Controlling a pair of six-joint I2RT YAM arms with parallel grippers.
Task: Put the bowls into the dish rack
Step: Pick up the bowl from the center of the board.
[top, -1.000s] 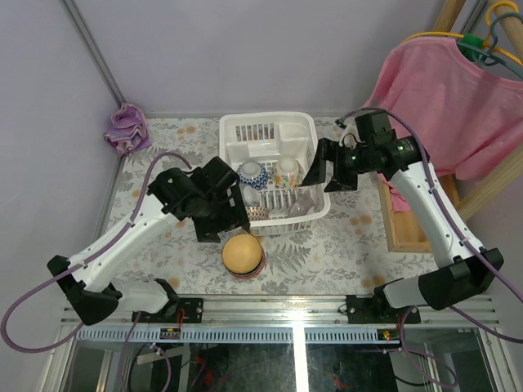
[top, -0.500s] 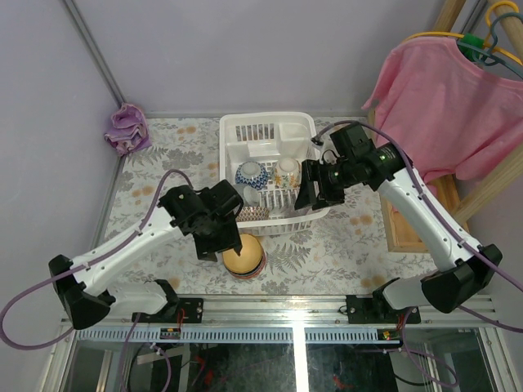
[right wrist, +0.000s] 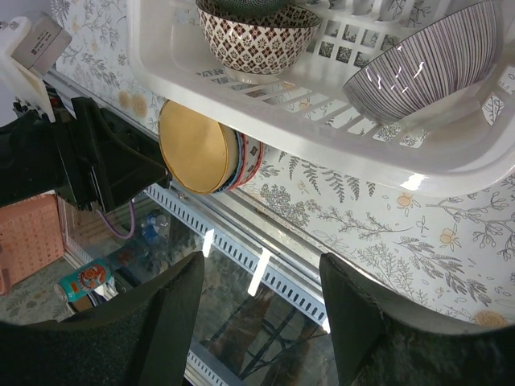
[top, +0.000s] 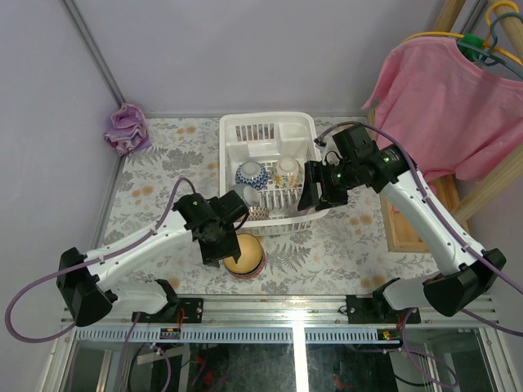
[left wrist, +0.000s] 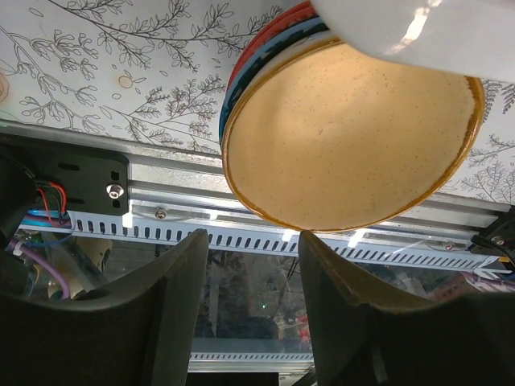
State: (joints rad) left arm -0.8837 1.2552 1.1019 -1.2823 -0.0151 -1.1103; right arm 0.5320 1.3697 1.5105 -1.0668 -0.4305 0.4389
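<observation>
The white dish rack [top: 270, 131] stands at the table's middle back. It holds a blue-white bowl [top: 252, 174], a white bowl with an orange flower [top: 286, 170], a brown-patterned bowl [right wrist: 256, 36] and a striped bowl [right wrist: 426, 68]. In front of it a stack of bowls [top: 245, 255] sits on the table, orange-yellow one [left wrist: 346, 137] on top. My left gripper [top: 219, 243] hovers at the stack's left edge, open, its right fingertip [left wrist: 310, 241] close to the orange bowl's rim, nothing between the fingers. My right gripper [top: 315, 189] hangs open and empty over the rack's right wall.
A purple cloth [top: 127, 128] lies at the back left corner. A pink garment [top: 445, 98] hangs at the right above a wooden tray [top: 400, 216]. The metal rail [top: 286, 309] marks the table's near edge, just beyond the stack.
My left gripper came down from the rack's front corner to the stack's left side and its jaws narrowed. My right gripper shifted toward the front over the rack's right wall, then held still.
</observation>
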